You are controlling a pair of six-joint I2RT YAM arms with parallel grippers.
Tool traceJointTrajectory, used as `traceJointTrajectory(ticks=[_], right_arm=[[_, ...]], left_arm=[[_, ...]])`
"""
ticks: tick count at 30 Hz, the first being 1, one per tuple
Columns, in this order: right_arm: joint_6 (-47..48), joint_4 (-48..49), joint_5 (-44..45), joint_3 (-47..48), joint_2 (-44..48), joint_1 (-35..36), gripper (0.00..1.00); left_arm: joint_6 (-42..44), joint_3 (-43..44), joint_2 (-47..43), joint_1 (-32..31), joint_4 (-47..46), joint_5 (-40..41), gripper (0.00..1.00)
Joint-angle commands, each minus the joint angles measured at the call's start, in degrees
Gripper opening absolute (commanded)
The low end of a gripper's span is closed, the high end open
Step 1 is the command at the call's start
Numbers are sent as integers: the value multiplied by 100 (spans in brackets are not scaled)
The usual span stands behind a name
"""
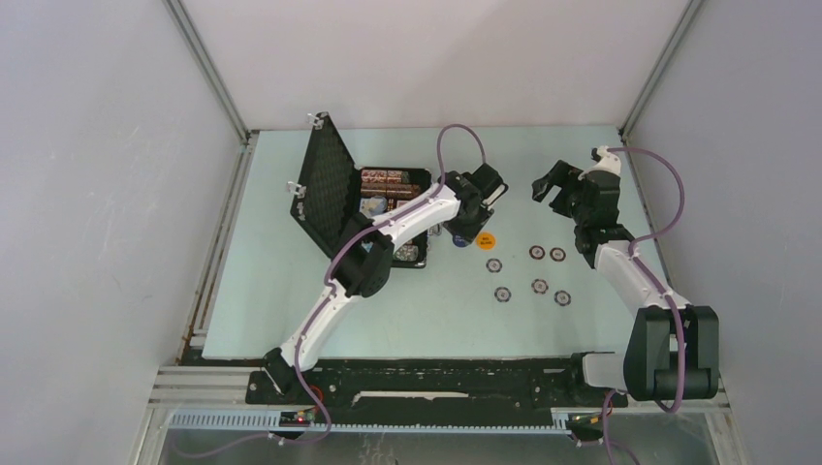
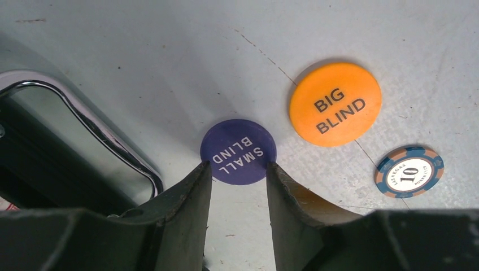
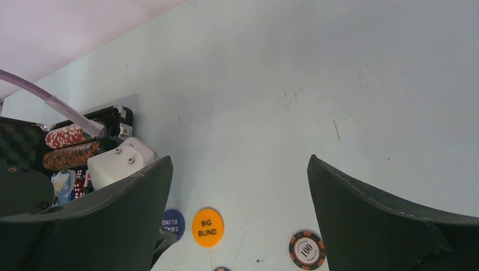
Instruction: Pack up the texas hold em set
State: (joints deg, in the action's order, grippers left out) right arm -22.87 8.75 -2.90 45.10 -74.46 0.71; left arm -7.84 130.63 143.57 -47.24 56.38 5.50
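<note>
The black case stands open at the back left, with its lid upright and rows of chips inside. My left gripper is down at the table just right of the case. In the left wrist view it is open, with its fingertips on either side of the near edge of the blue SMALL BLIND button, which lies flat. The orange BIG BLIND button lies beside it. My right gripper is wide open, empty and raised.
Several dark chips lie loose right of centre, and one marked 10 is close to the orange button. The case's silver handle is just left of my left fingers. Grey walls enclose the table.
</note>
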Motion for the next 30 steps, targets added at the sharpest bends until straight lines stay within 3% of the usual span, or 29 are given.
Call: traceJointTrajectory(ticks=[1,9,14,19,30], right_arm=[[-72,205,-30,16,-51,-27,98],[-90,257,-101,16,-113,-27,98],[-87,280,-106,16,-131,-27,98],[-103,286,-123,18,-144,-25,99],[-121,302,-158,16,-161,-27,98]], left_arm=[[125,246,-468,-12,-7,75,47],[50,288,-323,72,-62,-343,69],[58,402,-108,161,-74,-397,69],[53,411,17,207,-28,-506,63],[136,402,163,204,50,-782,69]])
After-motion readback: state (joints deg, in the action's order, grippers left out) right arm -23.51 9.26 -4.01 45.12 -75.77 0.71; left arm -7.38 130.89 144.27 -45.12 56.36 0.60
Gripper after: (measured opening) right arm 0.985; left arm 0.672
